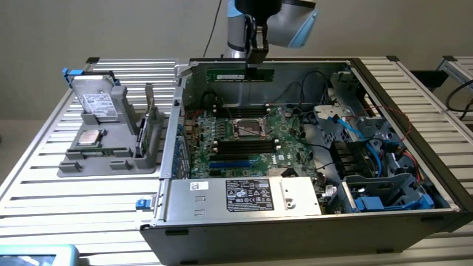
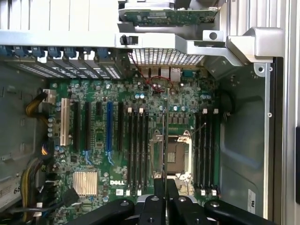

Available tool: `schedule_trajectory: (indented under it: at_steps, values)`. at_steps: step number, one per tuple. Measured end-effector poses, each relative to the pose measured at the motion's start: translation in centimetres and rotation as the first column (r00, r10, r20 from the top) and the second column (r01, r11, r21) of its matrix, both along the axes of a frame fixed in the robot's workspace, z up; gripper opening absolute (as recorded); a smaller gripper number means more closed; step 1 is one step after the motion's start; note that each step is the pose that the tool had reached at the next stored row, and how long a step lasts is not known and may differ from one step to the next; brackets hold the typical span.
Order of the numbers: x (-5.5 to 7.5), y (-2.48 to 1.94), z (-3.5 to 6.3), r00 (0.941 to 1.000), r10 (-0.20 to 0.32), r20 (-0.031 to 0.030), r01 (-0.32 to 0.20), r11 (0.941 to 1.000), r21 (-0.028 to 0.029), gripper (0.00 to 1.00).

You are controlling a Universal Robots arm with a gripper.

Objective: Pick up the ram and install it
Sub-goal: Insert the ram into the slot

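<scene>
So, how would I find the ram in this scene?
Find the open computer case on the slatted table. In front of its far wall, the gripper holds the ram: a slim green stick in the air, unlike the black slots on the motherboard.

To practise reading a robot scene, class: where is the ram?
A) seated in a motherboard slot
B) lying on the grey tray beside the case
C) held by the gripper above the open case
C: the gripper is shut on the ram, which hangs above the motherboard.
</scene>
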State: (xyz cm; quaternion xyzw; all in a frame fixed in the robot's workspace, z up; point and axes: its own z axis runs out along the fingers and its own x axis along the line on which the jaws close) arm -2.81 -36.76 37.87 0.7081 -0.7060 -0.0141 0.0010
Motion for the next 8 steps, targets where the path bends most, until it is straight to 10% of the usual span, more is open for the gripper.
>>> schedule_trajectory:
  at_steps: [4,8]
  values:
    - [0.04,0.32,-0.71,1.0000,0.000,0.0000,0.000,1.0000,-0.0006,0.14]
    - [0.06,0.34,-1.09,1.0000,0.000,0.0002,0.000,0.9999,-0.0130,0.14]
